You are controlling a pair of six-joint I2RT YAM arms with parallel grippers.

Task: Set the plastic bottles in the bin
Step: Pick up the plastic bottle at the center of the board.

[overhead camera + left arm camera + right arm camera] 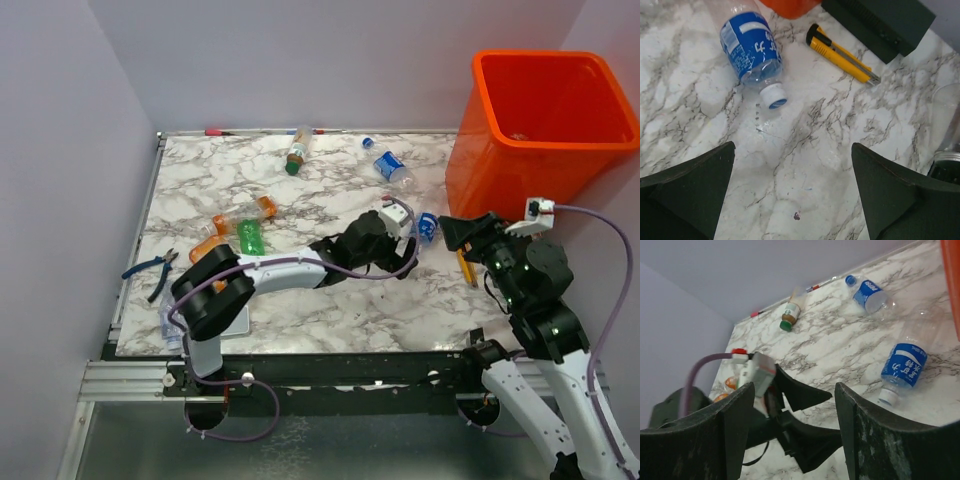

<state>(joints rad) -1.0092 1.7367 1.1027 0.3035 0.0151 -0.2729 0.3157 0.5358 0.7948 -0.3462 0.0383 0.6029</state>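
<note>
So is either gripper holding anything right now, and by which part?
Nothing is held. The left gripper is open, the blue-label bottle lying untouched ahead of it; the right gripper is open and empty too.

An orange bin [500,170] stands upright at upper right. Two blue-labelled bottles [390,166] lie on their sides left of it. A green bottle [250,238] and orange bottles [264,207] lie at centre left.
</note>
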